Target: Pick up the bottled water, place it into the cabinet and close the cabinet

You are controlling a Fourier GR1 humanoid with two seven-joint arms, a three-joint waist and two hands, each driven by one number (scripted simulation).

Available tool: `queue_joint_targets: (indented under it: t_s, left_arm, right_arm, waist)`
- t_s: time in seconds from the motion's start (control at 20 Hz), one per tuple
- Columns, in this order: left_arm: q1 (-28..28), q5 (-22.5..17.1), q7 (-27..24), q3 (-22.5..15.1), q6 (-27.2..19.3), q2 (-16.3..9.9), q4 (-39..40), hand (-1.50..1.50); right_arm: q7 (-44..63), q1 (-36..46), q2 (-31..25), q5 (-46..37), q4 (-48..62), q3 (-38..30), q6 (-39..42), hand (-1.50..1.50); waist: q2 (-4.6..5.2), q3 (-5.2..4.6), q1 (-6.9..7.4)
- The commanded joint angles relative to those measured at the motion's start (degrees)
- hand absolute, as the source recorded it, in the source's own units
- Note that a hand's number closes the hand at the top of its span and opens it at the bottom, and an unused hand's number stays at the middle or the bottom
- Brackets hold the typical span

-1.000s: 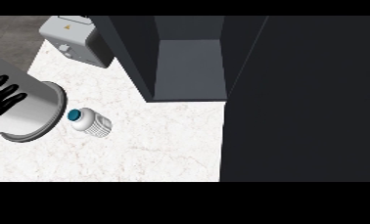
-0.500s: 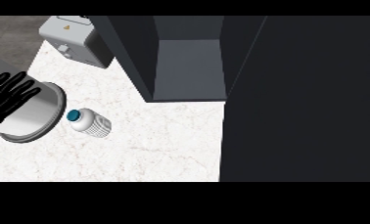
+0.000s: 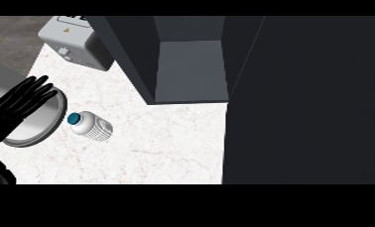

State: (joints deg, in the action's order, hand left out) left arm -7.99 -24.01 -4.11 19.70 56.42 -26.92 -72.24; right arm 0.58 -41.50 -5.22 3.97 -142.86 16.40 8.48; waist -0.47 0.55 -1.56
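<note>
The bottled water (image 3: 91, 125), a small white bottle with a teal cap, stands on the marble counter (image 3: 147, 151) at the left. My left hand (image 3: 25, 101) hovers just left of it, over a round metal cylinder, with its fingers straight and spread, holding nothing. It does not touch the bottle. The dark cabinet (image 3: 189, 67) stands open at the upper middle, and its grey inner shelf shows. My right hand is out of view.
A round silver cylinder (image 3: 42, 124) sits at the left edge, partly under my hand. A grey boxy appliance (image 3: 73, 42) stands at the upper left, beside the cabinet's side wall. A large dark panel (image 3: 300, 102) fills the right side.
My left hand has come further into view from the left edge, moving up and to the right over the silver cylinder. The bottle and cabinet have not moved.
</note>
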Motion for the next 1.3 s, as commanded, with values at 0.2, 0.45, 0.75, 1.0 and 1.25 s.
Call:
queue_joint_targets:
  t_s: [0.2, 0.45, 0.75, 1.0, 1.25]
  left_arm:
    - [-5.45, 16.35, -12.05, -2.48, -3.07, 6.74, 12.48, -1.50]
    - [-7.01, 22.37, -22.61, -2.62, -4.88, 5.73, 22.78, -1.50]
    - [-7.65, 28.04, -33.28, -5.63, -8.45, 4.93, 31.13, -1.50]
    - [-8.50, 28.24, -35.17, -9.48, -5.87, 7.42, 36.87, -1.50]
    - [-9.46, 27.79, -37.10, -11.54, -2.84, 6.65, 40.77, -1.50]
  right_arm:
    - [-1.62, -5.86, -1.78, 0.74, -7.10, 0.90, 1.00, -1.50]
    - [-3.24, -7.34, -3.40, 2.46, -6.89, -0.92, 2.37, -1.50]
    - [-7.24, -11.99, -4.52, 2.72, -6.36, -0.75, 3.83, -1.50]
    - [-9.82, -11.96, -3.99, 1.50, -3.42, 1.85, 4.34, -1.50]
    - [-9.85, -13.45, -3.78, -0.06, -5.14, 2.46, 3.25, -1.50]
  waist:
    - [0.75, -0.78, -1.10]
    - [0.90, -0.81, -0.97]
    - [0.82, -0.82, -1.47]
    - [0.96, -0.92, -2.11]
    - [1.02, -0.97, -1.77]
